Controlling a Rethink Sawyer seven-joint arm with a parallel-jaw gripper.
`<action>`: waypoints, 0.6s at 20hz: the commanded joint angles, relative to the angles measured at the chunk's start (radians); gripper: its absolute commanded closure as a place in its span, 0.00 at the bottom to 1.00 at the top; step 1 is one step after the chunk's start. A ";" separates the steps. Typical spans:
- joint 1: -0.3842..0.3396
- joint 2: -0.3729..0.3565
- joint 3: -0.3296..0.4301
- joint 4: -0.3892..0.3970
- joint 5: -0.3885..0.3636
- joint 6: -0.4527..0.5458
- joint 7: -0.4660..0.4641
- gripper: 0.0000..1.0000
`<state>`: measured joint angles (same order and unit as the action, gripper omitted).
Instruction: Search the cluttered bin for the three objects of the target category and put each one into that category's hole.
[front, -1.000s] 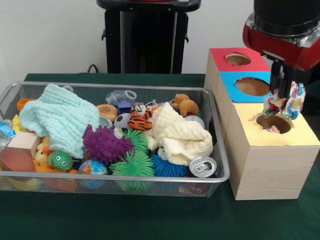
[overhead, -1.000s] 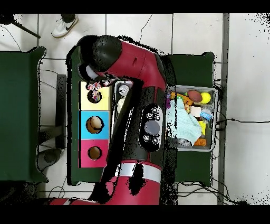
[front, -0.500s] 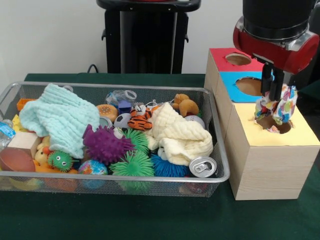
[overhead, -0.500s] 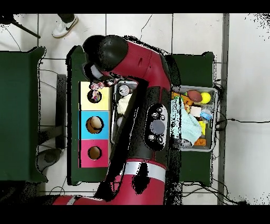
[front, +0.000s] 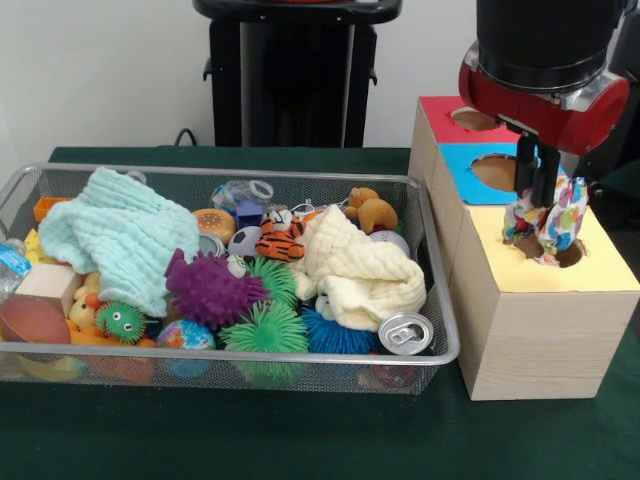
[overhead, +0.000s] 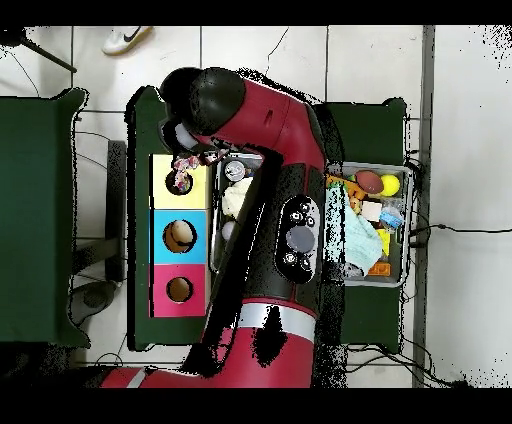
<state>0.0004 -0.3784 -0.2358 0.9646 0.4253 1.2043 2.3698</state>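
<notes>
The wire mesh bin (front: 230, 350) holds a mint knit cloth (front: 115, 235) at nine o'clock, a cream waffle cloth (front: 360, 270) at three, spiky rubber balls and a drink can (front: 406, 332). The wooden box (front: 540, 320) has red, blue and yellow tops with round holes. The gripper (front: 541, 205) pinches a patterned fabric piece (front: 548, 222) over the yellow hole (front: 560, 250).
</notes>
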 joint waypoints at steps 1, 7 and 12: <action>-0.001 0.037 0.044 0.134 0.033 -0.092 0.260 1.00; 0.017 0.024 0.028 0.153 0.042 -0.099 0.300 1.00; 0.026 0.014 0.022 0.166 0.050 -0.105 0.325 1.00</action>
<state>0.0168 -0.3771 -0.2358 0.9663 0.4410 1.1537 2.3916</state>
